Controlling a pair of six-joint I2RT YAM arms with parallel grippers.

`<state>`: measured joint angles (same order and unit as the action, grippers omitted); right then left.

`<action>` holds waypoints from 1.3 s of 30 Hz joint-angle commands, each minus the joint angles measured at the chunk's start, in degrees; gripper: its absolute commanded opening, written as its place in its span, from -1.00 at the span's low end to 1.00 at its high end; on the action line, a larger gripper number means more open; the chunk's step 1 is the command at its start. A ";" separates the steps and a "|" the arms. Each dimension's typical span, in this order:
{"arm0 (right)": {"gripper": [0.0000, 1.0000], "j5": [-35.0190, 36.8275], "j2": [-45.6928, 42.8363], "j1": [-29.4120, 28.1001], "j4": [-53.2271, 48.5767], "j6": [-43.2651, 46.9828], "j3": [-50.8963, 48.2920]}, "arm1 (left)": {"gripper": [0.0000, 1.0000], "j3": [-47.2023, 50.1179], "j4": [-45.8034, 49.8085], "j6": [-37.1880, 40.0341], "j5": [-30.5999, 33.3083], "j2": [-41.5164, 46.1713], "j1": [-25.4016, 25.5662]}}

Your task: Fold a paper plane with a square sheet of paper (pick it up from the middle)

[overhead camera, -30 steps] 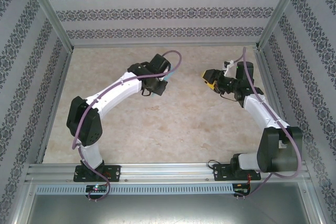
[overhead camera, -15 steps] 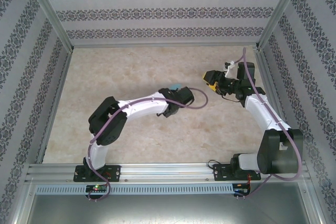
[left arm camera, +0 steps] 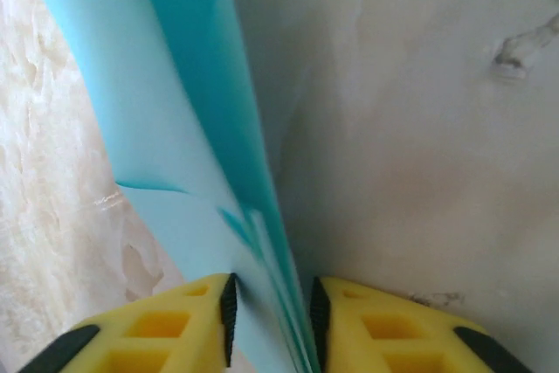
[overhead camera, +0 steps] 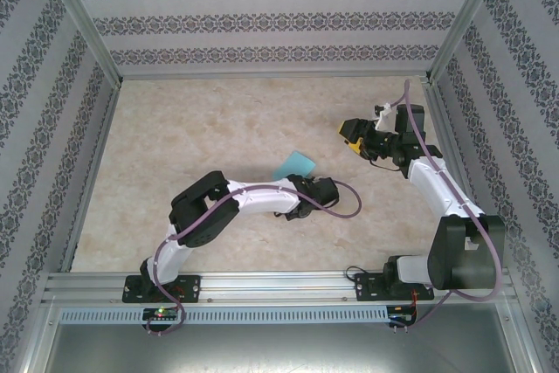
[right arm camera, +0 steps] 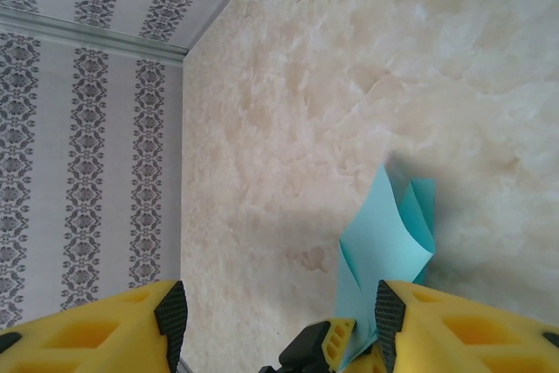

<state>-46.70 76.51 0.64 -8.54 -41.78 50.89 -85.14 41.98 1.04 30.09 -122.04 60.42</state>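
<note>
Turquoise paper plane stands on edge mid-table, creased layers between the slightly parted pads of the left gripper; pinched or freed cannot be told. Right gripper hovers nearby, spread wide and empty, likely to receive it.

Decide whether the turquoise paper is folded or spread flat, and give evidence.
Folded. The paper shows overlapping creased layers rising from between the pads of the left claw.

A beige, marbled tabletop spreads across the scene. Walls papered in bands of dark ornamental pattern close it in on the far, left and right sides. A silver metal rail runs along the near edge.
</note>
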 commanded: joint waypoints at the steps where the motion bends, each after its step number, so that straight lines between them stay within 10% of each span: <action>1: 0.23 0.42 -1.71 0.41 -1.03 1.26 0.25 | -0.22 -2.29 0.52 -1.43 -4.50 0.34 0.79; 13: 0.19 4.30 -5.33 -3.33 -6.16 1.70 -4.06 | 0.29 -5.23 5.50 -4.23 -27.33 11.32 -1.97; 22: -0.01 10.14 -5.12 -13.35 -4.33 -2.59 -5.38 | 0.30 8.17 0.79 -11.96 -48.53 29.56 -18.00; 29: -0.26 18.54 1.10 -25.95 -2.54 -6.90 -2.23 | 0.28 14.37 -4.77 -21.32 -52.48 32.32 -33.22; 39: -0.67 25.49 16.61 -37.27 -2.90 -7.40 7.44 | 0.27 21.27 -14.73 -27.83 -56.50 32.08 -40.25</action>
<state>-25.17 90.26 -35.18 -10.92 -49.52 55.20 -64.64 31.75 -23.88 -23.86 -90.15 21.19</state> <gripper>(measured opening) 0.173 0.636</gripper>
